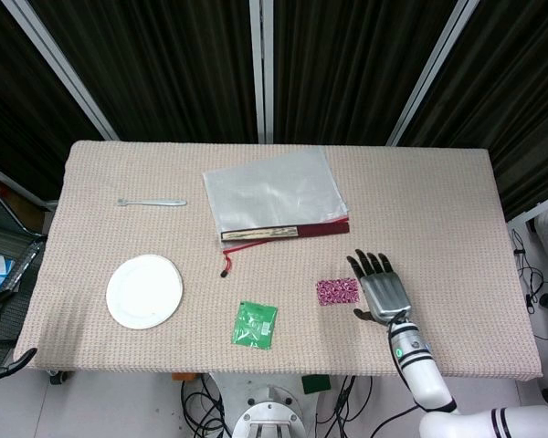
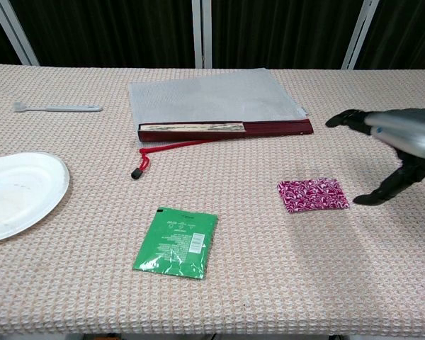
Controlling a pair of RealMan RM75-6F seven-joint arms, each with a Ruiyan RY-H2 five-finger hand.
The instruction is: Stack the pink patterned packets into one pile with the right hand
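Note:
A pink patterned packet [image 1: 337,291] [image 2: 312,195] lies flat on the woven table cover, right of centre; only one outline shows, so I cannot tell whether others lie under it. My right hand [image 1: 380,287] [image 2: 397,145] hovers just to the right of the packet, raised off the table, fingers spread and holding nothing. It does not touch the packet. My left hand shows only in the head view, at the far left edge.
A green sachet [image 1: 256,325] [image 2: 176,242] lies near the front edge. A white paper plate [image 1: 144,290] [image 2: 14,193] sits at the left. A clear mesh pouch over a dark red folder [image 1: 274,196] [image 2: 216,103] with a red cord lies at the back. A white toothbrush [image 1: 152,202] [image 2: 57,108] is far left.

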